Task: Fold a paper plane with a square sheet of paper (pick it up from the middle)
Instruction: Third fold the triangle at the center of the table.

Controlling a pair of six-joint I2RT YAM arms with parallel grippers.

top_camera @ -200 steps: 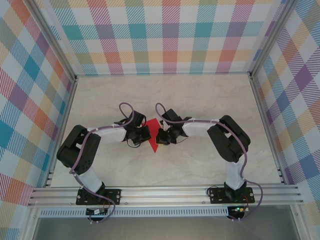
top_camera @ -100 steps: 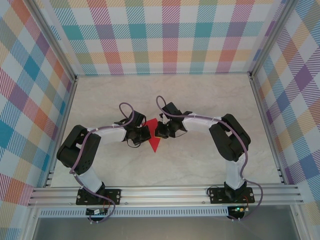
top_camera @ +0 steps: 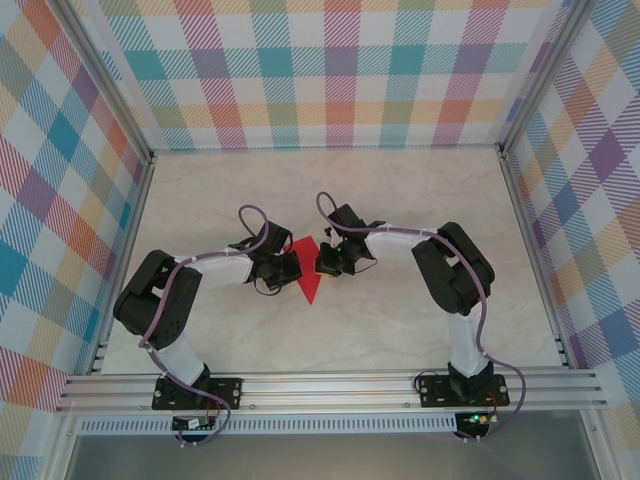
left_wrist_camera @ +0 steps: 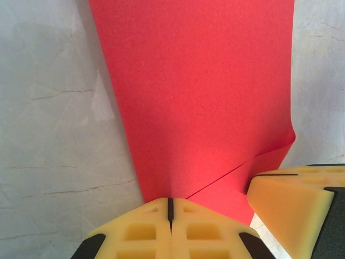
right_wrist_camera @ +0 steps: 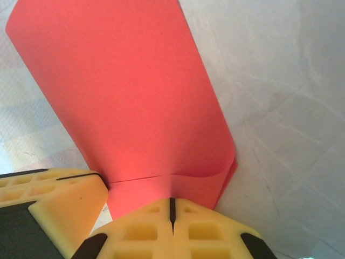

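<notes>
Marble-look table (top_camera: 400, 200), plaid walls. Square sheet of paper (top_camera: 308, 280) sits mid-table between the arms, red face up, one curled fold showing. Left gripper (left_wrist_camera: 170, 204) is shut at its edge and right gripper (right_wrist_camera: 172, 204) is sliding shut over the fold, just beside each other.

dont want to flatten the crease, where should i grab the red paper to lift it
Probably the folded corner of the paper, sliding a finger under from the table beside it: the sheet lies flat, but that doubled corner curls up slightly.
</notes>
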